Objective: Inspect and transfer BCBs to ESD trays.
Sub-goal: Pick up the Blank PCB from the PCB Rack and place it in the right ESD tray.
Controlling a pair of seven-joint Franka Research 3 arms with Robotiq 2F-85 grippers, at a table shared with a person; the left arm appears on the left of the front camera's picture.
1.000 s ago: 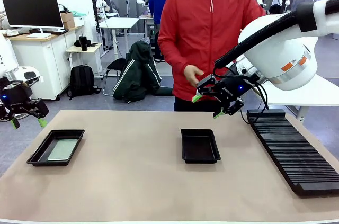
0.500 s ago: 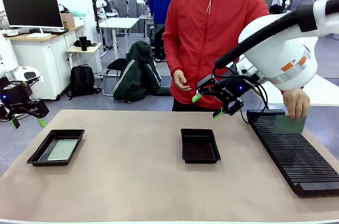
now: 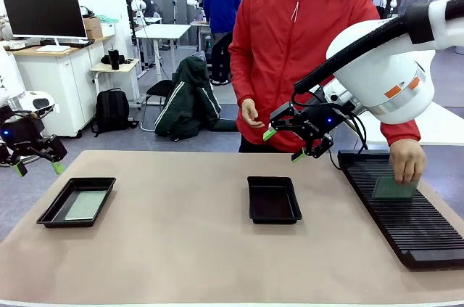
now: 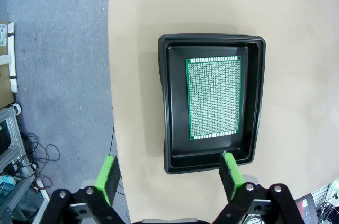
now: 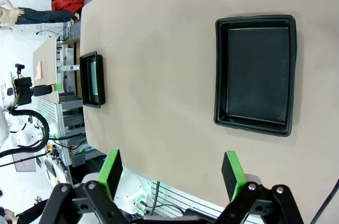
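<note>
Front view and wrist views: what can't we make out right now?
- Front view: held BCB, top edge under the person's hand; whether it sits in a slot of the rack is unclear.
- Front view: rack's right corner, cut off by the picture edge.
- Left wrist view: trayed BCB in the left ESD tray; surface faults too small to judge.

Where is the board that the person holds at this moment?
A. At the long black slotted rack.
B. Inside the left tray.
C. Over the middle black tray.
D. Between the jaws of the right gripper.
A: the person's hand grips the board by its top edge, low at the rack.
</note>
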